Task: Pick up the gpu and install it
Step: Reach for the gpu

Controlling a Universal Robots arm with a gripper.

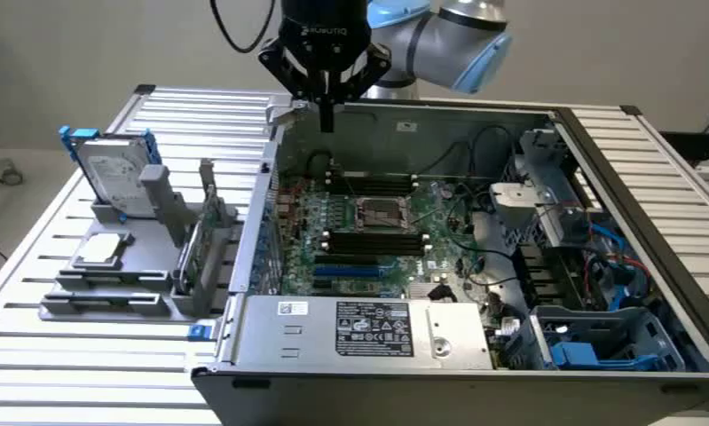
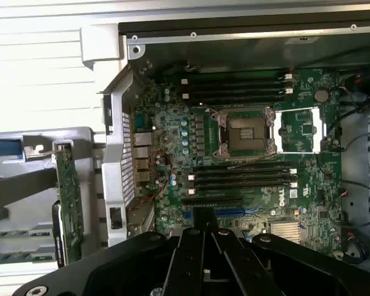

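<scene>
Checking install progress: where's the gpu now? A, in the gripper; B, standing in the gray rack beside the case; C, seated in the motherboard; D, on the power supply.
B: the gpu stands on edge in the gray rack outside the case; the gripper hangs empty above the case.

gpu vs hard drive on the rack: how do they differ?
1. The gpu is a thin green board. The hard drive is a thicker silver block in a blue frame.
2. In the exterior view, the gpu shows its edge and the hard drive shows its broad face.
3. The gpu sits at the rack's end on the exterior view's right, the hard drive on its left.

Both stand on edge in the rack.
</scene>
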